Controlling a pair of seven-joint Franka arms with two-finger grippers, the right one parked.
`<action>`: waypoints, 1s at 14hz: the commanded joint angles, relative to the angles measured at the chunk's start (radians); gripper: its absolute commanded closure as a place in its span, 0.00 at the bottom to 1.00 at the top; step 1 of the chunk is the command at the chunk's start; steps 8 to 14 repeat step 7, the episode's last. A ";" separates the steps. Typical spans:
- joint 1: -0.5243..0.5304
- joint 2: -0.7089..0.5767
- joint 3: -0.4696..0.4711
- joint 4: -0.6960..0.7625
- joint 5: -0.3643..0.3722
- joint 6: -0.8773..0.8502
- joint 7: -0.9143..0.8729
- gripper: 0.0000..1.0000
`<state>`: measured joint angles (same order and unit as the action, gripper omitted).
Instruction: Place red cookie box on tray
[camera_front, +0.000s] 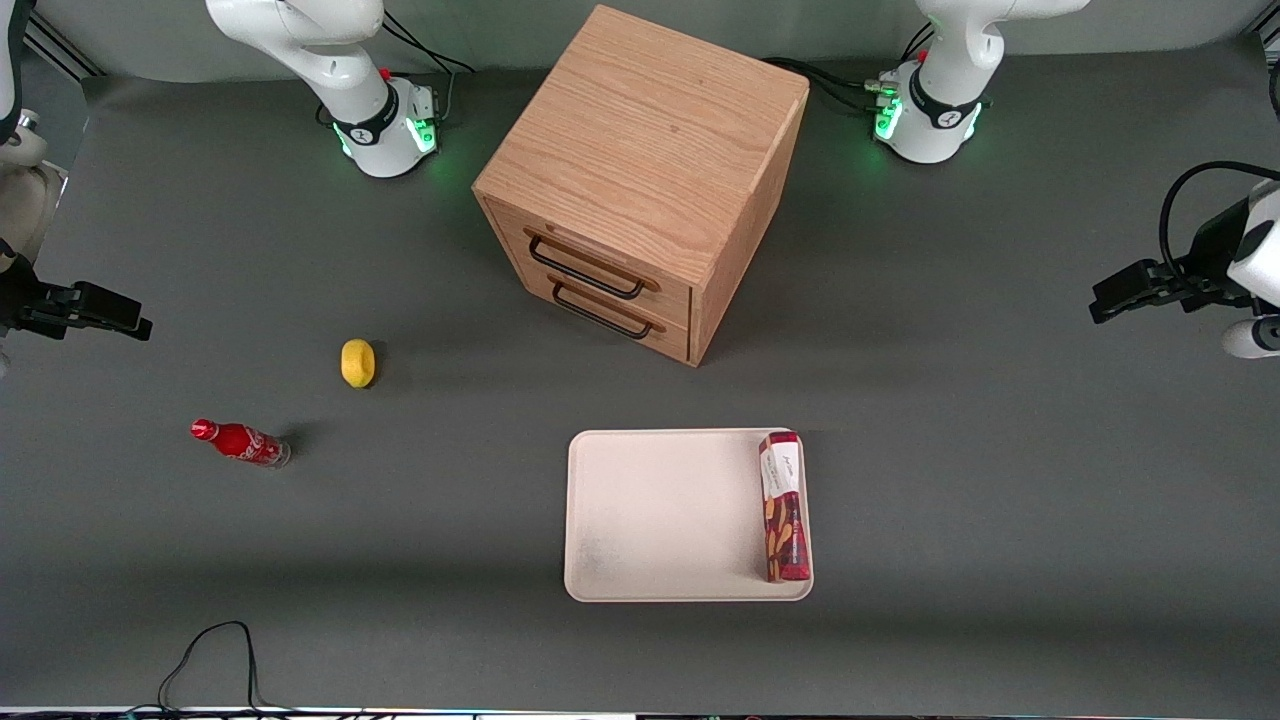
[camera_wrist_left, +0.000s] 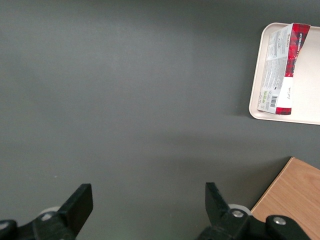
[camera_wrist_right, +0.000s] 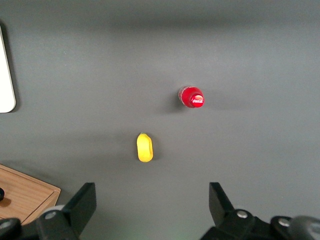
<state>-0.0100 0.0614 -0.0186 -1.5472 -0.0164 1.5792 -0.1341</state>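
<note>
The red cookie box (camera_front: 783, 505) lies on its narrow side inside the tray (camera_front: 660, 520), along the rim toward the working arm's end of the table. The left wrist view shows the box (camera_wrist_left: 282, 70) with its white label panel facing the working arm's end, on the tray (camera_wrist_left: 313, 92). My left gripper (camera_front: 1100, 300) hangs high at the working arm's end of the table, well away from the tray and farther from the front camera than it. This gripper (camera_wrist_left: 147, 195) is open, with only bare grey tabletop between its fingers.
A wooden two-drawer cabinet (camera_front: 645, 180) stands mid-table, farther from the front camera than the tray. Toward the parked arm's end lie a yellow lemon (camera_front: 358, 362) and a small red soda bottle (camera_front: 240, 442). A black cable (camera_front: 210, 650) loops at the table's near edge.
</note>
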 joint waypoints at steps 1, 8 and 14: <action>-0.007 -0.031 0.009 -0.024 -0.010 -0.016 0.034 0.00; -0.013 -0.028 0.009 -0.024 0.003 -0.042 0.037 0.00; -0.013 -0.028 0.009 -0.024 0.003 -0.042 0.037 0.00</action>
